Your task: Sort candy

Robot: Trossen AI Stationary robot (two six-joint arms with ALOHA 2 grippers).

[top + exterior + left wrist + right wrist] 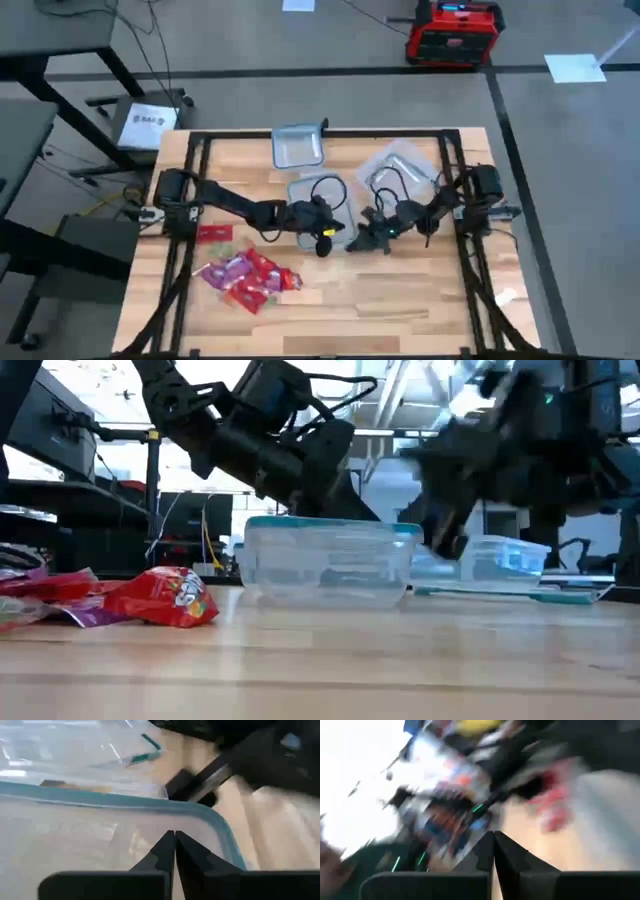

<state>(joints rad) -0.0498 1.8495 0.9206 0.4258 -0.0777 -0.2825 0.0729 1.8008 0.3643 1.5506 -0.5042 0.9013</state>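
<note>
Wooden bench (400,290) seen from above, both arms reaching in toward the middle.

Candy (243,278): a loose heap of red, pink and purple wrapped pieces on the bench's front-left part, well apart from both tools. One flat red pack (214,233) lies by itself just behind the heap. In the low view the heap sits at the left edge, a red piece nearest.

Left tool (175,837): fingers pressed together, tips meeting, nothing between them. It hangs over the clear tub (325,560) with the bluish rim, in the bench's middle; the wrist view looks down into the tub past the closed tips.

Right tool (493,837): fingers closed tip to tip, nothing gripped. It hangs just right of the same tub, near the left tool.

A second clear tub (298,146) stands at the bench's back edge. Clear lids (400,168) lie back-right.
</note>
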